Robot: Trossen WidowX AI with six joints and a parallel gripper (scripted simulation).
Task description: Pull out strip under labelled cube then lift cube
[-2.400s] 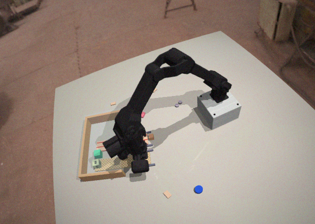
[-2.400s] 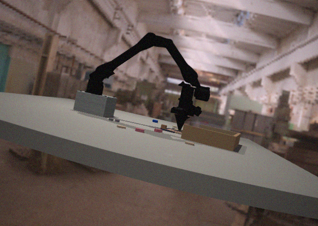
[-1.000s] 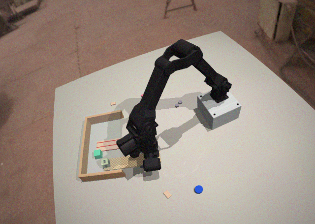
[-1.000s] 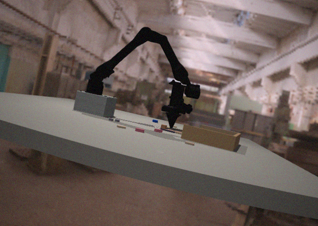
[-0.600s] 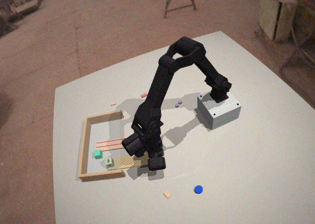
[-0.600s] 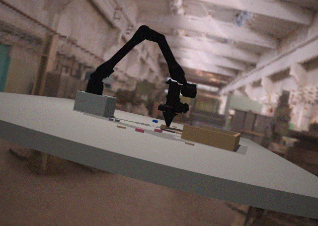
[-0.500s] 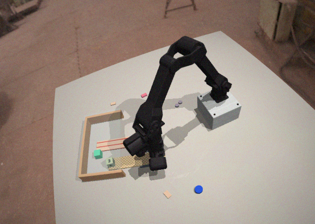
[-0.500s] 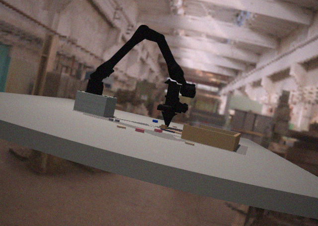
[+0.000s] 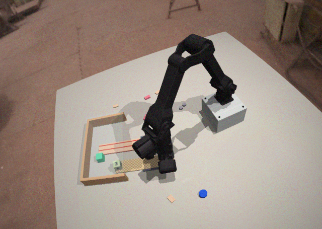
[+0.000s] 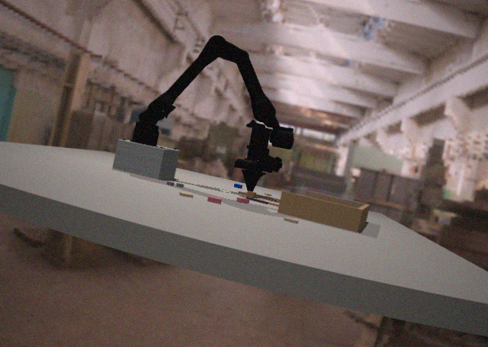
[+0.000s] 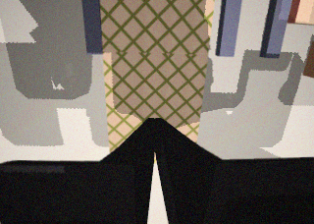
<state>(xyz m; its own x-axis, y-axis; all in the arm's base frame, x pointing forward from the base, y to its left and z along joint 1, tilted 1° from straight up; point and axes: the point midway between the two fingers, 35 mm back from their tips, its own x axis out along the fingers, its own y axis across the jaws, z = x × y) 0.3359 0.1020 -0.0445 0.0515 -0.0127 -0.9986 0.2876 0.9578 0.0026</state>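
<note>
The labelled cube [image 9: 117,164], pale green with a dark mark, sits at the far end of the lattice-patterned strip [image 9: 132,165] [image 11: 154,62], inside the wooden frame [image 9: 84,148] [image 10: 321,211] near its front rail. My gripper [image 9: 156,162] [image 10: 250,188] [image 11: 154,125] is shut, with its tips pointing straight down onto the near end of that strip, outside the frame's open side. A second strip with red lines [image 9: 116,146] lies parallel behind it. A plain green cube [image 9: 99,157] stands off the strips, near the frame's left wall.
Blue-grey bars [image 11: 230,20] [image 11: 91,18] lie on either side of the lattice strip under the wrist. The grey arm base [image 9: 223,115] stands at the right. A blue disc [image 9: 203,193], a tan tile [image 9: 170,198], a pink block [image 9: 147,97] and purple discs [image 9: 181,106] lie scattered.
</note>
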